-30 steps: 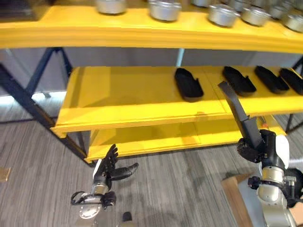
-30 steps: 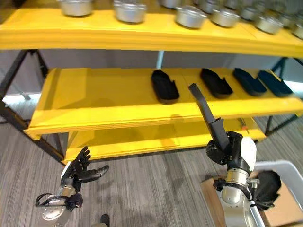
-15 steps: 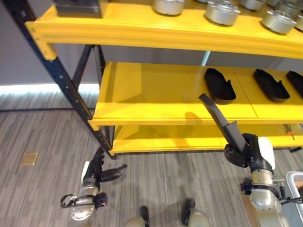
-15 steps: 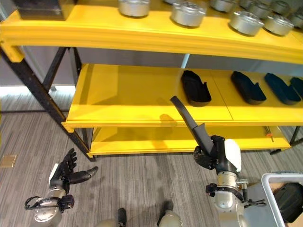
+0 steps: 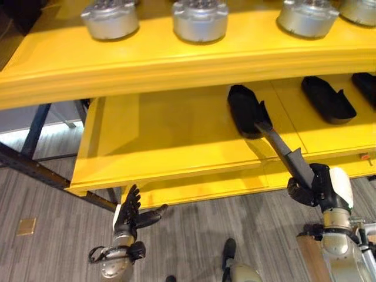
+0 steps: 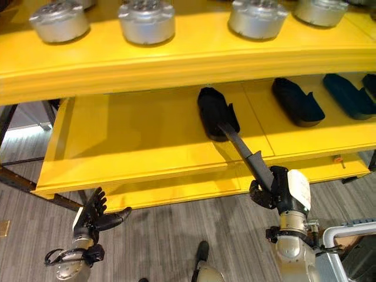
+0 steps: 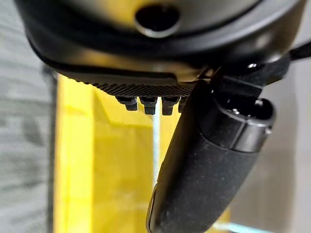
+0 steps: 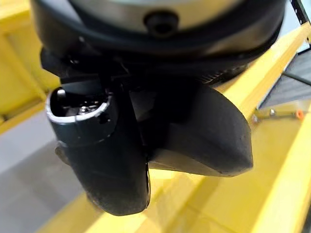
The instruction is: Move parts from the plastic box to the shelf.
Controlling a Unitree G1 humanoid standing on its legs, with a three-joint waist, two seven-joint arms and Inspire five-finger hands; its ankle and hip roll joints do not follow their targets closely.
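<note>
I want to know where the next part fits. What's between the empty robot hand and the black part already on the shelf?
Left eye view: bare yellow shelf between left robot hand and black part.

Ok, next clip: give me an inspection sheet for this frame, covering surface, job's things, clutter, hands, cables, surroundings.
Surface: yellow middle shelf, left part bare.
Job's things: long black part held in the right hand, its far end reaching over the shelf next to a black part lying there; further black parts lie to the right.
Clutter: silver round parts on the upper shelf.
Hands: right hand curled round the long part; left hand low over the floor, fingers straight, holding nothing.
Cables: black cables at the robot's wrists.
Surroundings: grey striped floor, dark shelf braces.
</note>
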